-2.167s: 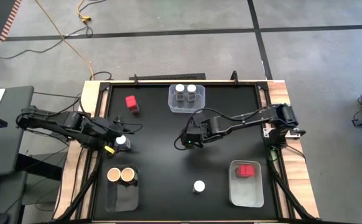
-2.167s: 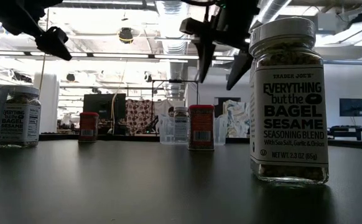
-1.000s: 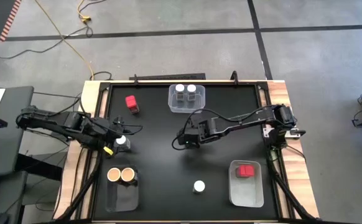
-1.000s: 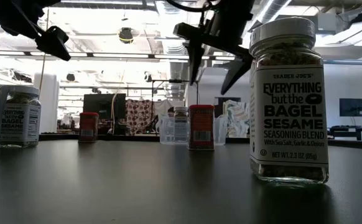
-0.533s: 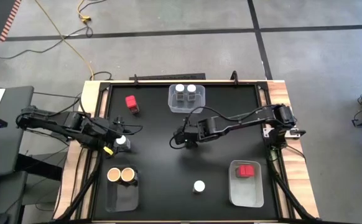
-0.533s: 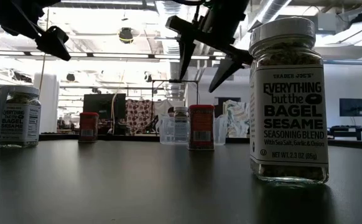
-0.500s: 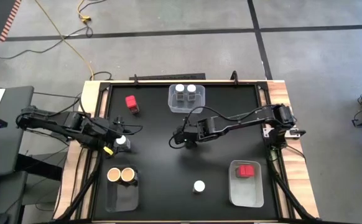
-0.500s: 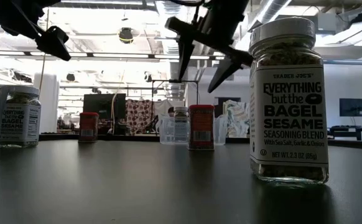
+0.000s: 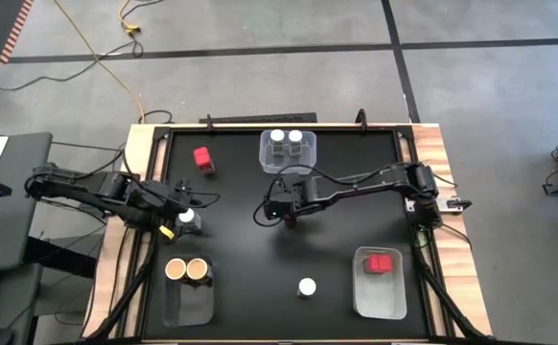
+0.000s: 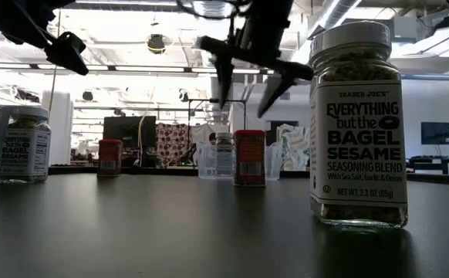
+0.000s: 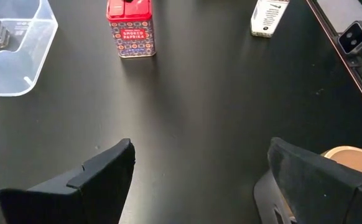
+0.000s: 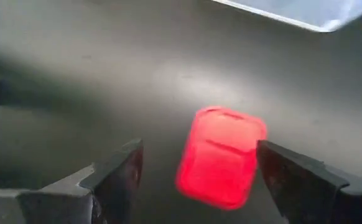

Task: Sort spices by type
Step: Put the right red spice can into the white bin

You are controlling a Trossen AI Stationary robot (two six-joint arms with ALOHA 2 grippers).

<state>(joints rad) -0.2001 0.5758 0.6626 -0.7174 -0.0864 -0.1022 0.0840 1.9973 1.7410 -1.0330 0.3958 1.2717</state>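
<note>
Nearest the low camera, at the right of that frame, a white-lidded seasoning jar (image 10: 357,123) stands upright on the dark surface (image 10: 170,232); overhead it is the lone white lid (image 9: 307,287) at lower centre. To its left in the overhead frame two tan-lidded jars (image 9: 186,270) sit in a clear bin (image 9: 188,305), and to its right red containers (image 9: 381,263) lie in another bin (image 9: 380,297).

At mid-frame the right end effector (image 9: 271,205) hovers with jaws spread wide and empty; its wrist view looks down on a red boxy spice tin (image 12: 221,157) between the fingers. The tin looks light, rigid and smooth-sided, so a squeeze across its narrow flat faces should hold best. Open surface surrounds it.

At the left edge the left end effector (image 9: 176,219) is also open and empty, beside another white-lidded jar (image 9: 190,218). Farther up, a red tin (image 9: 202,158) stands alone, and two white-lidded jars (image 9: 286,140) fill the top bin (image 9: 289,168).
</note>
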